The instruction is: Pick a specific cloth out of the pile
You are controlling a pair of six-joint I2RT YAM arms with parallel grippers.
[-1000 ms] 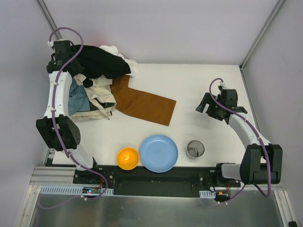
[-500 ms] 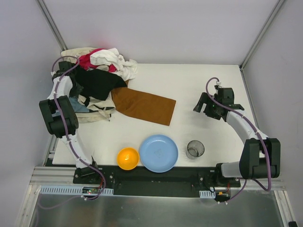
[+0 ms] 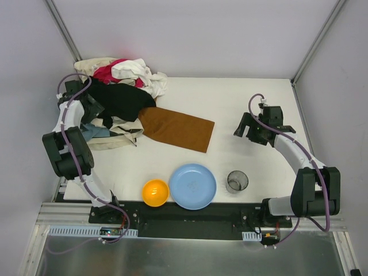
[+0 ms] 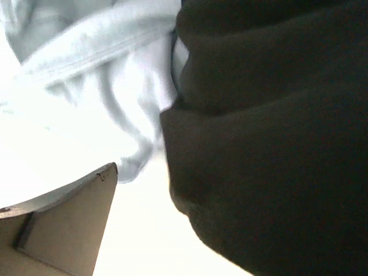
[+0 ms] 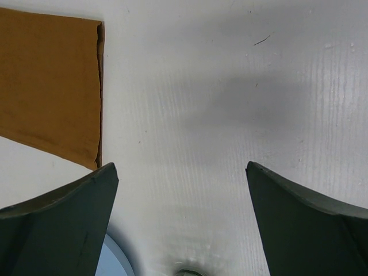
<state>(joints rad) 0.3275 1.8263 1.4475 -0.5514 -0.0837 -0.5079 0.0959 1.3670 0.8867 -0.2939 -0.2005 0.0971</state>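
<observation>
The rust-brown cloth [image 3: 177, 129] [image 5: 49, 80] lies flat on the white table, its left end tucked under the pile [image 3: 129, 72] of cream, white, pink and blue-grey garments. A black garment [image 3: 122, 100] [image 4: 270, 144] is draped over the pile's near side. My left gripper [image 3: 89, 104] [image 4: 181, 172] sits at the pile's left edge; one tan finger [image 4: 63, 221] shows, set wide and apart from the black garment, which hides the other finger. My right gripper [image 3: 242, 127] [image 5: 182, 167] hovers open over bare table to the right of the cloth, with nothing in it.
An orange bowl [image 3: 155, 192], a blue plate [image 3: 193, 186] [image 5: 113, 261] and a dark mesh cup [image 3: 237, 181] stand along the near edge. Frame posts rise at both back corners. Pale blue-grey fabric [image 4: 86, 69] fills the left wrist view's upper left.
My left gripper came down from above the pile's back corner and let go of the black garment, which now rests on the pile. The right gripper shifted slightly left.
</observation>
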